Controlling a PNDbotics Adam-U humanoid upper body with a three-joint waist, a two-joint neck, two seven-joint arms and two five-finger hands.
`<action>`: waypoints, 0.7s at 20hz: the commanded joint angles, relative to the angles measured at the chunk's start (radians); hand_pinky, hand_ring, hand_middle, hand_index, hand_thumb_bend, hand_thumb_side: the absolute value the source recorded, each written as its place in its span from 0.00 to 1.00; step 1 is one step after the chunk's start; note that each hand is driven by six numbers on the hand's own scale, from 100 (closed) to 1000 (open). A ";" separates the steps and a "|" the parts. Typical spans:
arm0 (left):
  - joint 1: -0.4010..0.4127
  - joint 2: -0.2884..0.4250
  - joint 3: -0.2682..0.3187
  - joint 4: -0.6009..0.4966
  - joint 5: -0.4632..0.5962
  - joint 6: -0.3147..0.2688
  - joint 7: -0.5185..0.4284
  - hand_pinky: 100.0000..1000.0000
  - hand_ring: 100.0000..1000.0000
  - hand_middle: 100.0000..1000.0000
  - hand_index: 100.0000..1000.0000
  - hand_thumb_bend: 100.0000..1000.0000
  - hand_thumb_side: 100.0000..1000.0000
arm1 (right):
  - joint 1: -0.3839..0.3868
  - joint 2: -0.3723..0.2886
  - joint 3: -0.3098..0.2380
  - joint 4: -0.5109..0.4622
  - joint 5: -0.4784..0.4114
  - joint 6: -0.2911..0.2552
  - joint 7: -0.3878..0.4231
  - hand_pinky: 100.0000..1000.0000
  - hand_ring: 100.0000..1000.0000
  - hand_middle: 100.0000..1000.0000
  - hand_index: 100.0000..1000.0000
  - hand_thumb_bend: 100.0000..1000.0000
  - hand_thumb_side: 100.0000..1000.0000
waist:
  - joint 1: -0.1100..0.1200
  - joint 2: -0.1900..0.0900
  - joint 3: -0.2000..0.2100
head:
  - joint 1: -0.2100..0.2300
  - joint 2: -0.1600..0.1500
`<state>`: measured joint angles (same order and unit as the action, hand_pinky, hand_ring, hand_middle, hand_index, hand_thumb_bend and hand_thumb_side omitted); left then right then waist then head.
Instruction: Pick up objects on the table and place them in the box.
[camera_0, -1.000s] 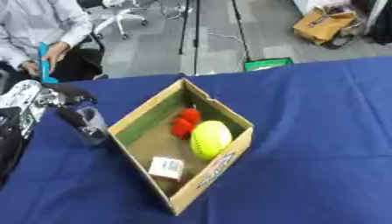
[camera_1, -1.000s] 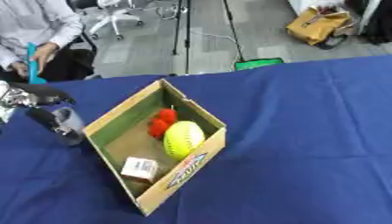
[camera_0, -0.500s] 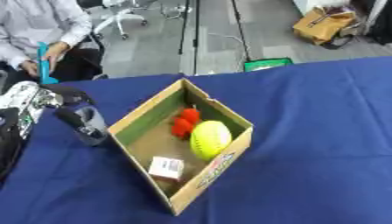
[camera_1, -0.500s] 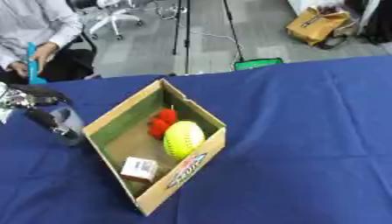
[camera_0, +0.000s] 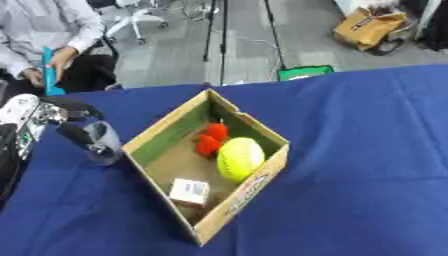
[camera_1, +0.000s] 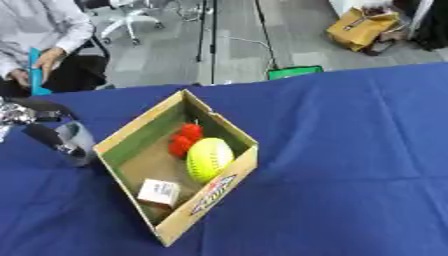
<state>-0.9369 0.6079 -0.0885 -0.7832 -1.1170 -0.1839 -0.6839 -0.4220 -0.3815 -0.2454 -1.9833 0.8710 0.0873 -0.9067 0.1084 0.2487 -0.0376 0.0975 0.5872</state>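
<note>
At the left edge of the table, your left hand (camera_0: 77, 131) has its dark fingers (camera_0: 73, 136) and thumb spread open at a small clear cup (camera_0: 102, 144), which stands upright on the blue tablecloth (camera_0: 359, 150) just left of the box. You can see through the cup's wall to the cloth behind; it looks greyish and glassy, with no label that can be read. Behind the fingers the silver and black forearm (camera_0: 19, 127) runs off the left side.

Right of the cup sits the open cardboard box (camera_0: 262, 176), turned cornerwise to you. Inside it lie a yellow-green ball (camera_0: 239, 158) against the right wall, two small red things (camera_0: 211, 139) touching each other just beyond the ball, and a small white carton (camera_0: 190, 191) at the near end. Printing shows on the carton and a coloured logo runs along the box's outer near wall, but neither can be read.

Your right hand shows in neither view.
</note>
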 joint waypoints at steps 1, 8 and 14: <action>-0.023 0.033 0.010 -0.003 0.008 0.000 0.006 0.85 0.87 1.00 1.00 0.83 0.66 | -0.011 -0.010 -0.005 -0.017 -0.007 -0.002 0.000 0.74 0.64 0.53 0.59 0.00 0.70 | -0.006 -0.013 -0.001 | 0.005 -0.011; -0.027 0.027 0.007 -0.002 -0.006 -0.009 -0.011 0.73 0.79 0.96 1.00 0.85 0.60 | -0.011 -0.009 -0.006 -0.017 -0.009 -0.003 0.000 0.74 0.64 0.53 0.59 0.00 0.70 | -0.006 -0.014 -0.003 | 0.006 -0.012; -0.029 0.026 0.007 -0.002 -0.030 -0.010 -0.018 0.61 0.76 0.94 1.00 0.84 0.55 | -0.012 -0.009 -0.007 -0.017 -0.012 -0.005 0.000 0.75 0.64 0.53 0.59 0.00 0.70 | -0.006 -0.014 -0.005 | 0.008 -0.016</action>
<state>-0.9420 0.6073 -0.0886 -0.7775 -1.1379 -0.1929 -0.6985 -0.4223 -0.3814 -0.2458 -1.9833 0.8690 0.0867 -0.9067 0.1083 0.2510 -0.0423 0.1027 0.5827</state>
